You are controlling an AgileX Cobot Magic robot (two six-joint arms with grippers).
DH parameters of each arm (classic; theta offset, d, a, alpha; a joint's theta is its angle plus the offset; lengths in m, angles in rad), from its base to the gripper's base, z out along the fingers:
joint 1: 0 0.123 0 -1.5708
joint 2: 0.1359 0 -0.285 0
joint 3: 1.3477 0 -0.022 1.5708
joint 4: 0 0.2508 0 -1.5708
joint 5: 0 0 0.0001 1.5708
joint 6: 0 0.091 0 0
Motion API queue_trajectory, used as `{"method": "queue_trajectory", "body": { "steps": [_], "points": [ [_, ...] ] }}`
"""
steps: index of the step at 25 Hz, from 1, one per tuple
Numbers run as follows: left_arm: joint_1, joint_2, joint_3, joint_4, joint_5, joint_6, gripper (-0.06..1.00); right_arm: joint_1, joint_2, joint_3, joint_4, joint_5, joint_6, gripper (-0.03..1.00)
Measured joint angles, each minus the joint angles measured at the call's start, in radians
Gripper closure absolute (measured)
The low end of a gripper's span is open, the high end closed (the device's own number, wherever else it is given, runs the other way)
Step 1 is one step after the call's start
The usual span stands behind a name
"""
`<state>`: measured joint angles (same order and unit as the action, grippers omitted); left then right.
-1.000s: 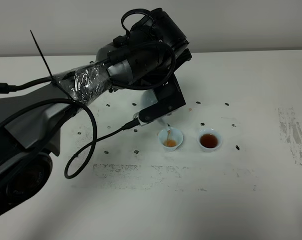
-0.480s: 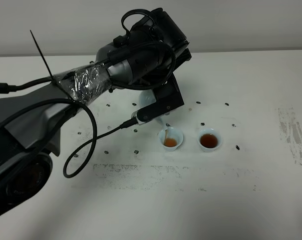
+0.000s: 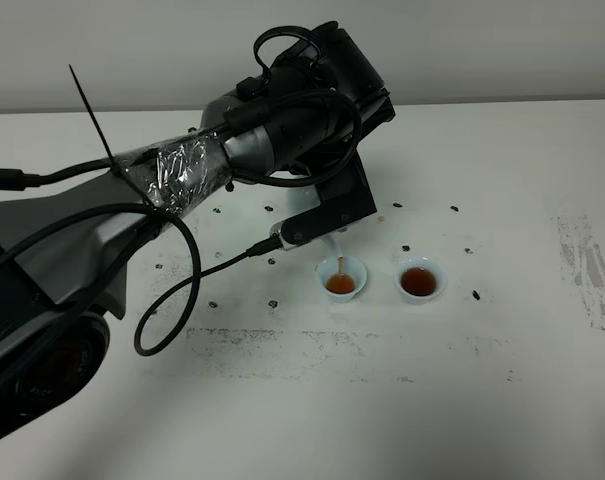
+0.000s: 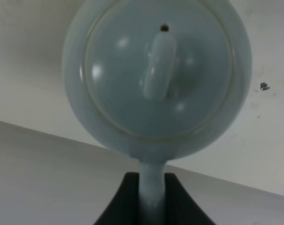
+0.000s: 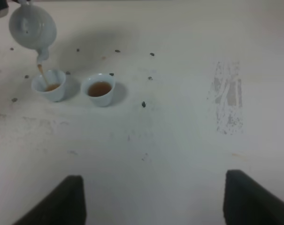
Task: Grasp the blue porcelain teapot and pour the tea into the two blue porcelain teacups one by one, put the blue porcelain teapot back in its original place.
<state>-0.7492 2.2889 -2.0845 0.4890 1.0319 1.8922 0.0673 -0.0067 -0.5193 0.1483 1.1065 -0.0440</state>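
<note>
Pouring continues from the blue porcelain teapot (image 4: 156, 79), clenched by its handle in the left gripper (image 4: 152, 201); the teacup under the spout (image 3: 341, 277) has filled further, the other teacup (image 3: 419, 279) already served.

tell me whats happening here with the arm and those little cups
The left tool grips the blue porcelain teapot by its handle and tips it over a teacup, with a thin stream of tea running in. The other teacup beside it holds dark tea. The right tool hangs open off to the side, holding nothing.
</note>
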Motion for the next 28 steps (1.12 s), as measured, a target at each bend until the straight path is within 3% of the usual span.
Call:
{"method": "queue_trajectory", "body": {
  "steps": [11,28],
  "points": [
    [-0.034,0.000,0.000,0.046,-0.002,0.001,0.94,0.000,0.000,0.000,0.000,0.000,0.000,0.38],
    [-0.035,0.000,0.000,0.051,-0.001,0.008,0.94,0.000,0.000,0.000,0.000,0.000,0.000,0.38]
  ]
}}
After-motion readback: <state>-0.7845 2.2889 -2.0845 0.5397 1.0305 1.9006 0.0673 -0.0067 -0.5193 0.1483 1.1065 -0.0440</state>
